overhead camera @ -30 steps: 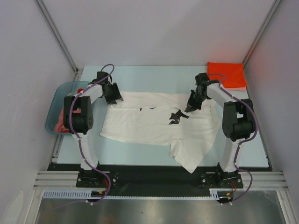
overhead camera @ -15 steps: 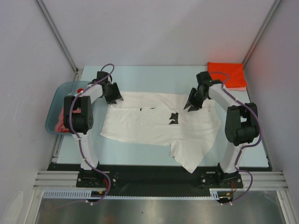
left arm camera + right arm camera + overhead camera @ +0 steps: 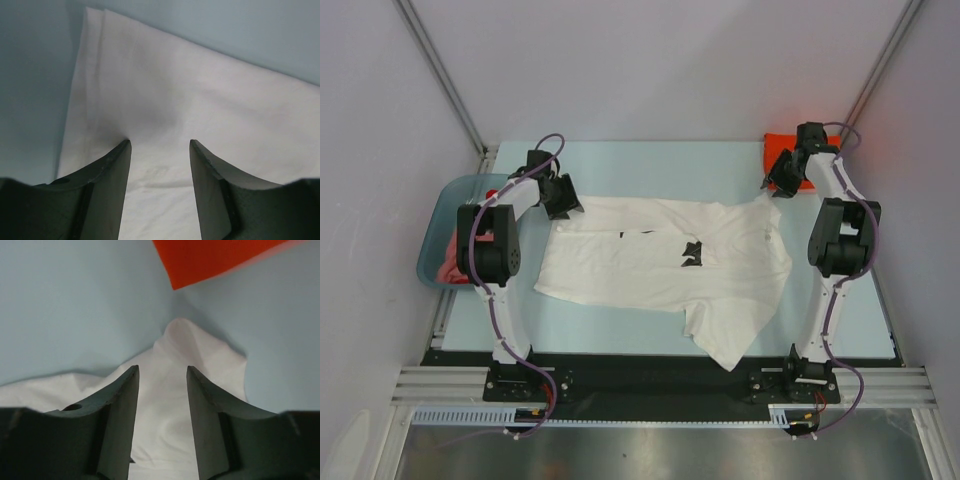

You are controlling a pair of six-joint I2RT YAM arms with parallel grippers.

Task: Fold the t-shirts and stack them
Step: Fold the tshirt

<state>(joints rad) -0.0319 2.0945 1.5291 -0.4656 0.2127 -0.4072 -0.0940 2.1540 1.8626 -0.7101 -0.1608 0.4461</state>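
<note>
Top view puts your white t-shirt [image 3: 650,265] flat on the table [image 3: 650,165], long axis left to right, straight hem apparently leftward, one sleeve trailing nearward. Both grippers are spread and empty. The left gripper [image 3: 160,142] is over the far-left corner and the right gripper [image 3: 162,368] over a raised far-right peak. Close too shallow and the peak slips free. Reach too far and you could snag the orange t-shirt [image 3: 210,257] beyond.

White t-shirt [image 3: 650,275], small black prints [image 3: 692,252] near its middle. Orange-red t-shirt [image 3: 215,257], plain. Basin [image 3: 438,215] blue-grey, salmon-pink cloth [image 3: 448,270] inside. Table [image 3: 650,170] pale blue. Arms [image 3: 507,310] white with black joints, purple cables [image 3: 552,143].
</note>
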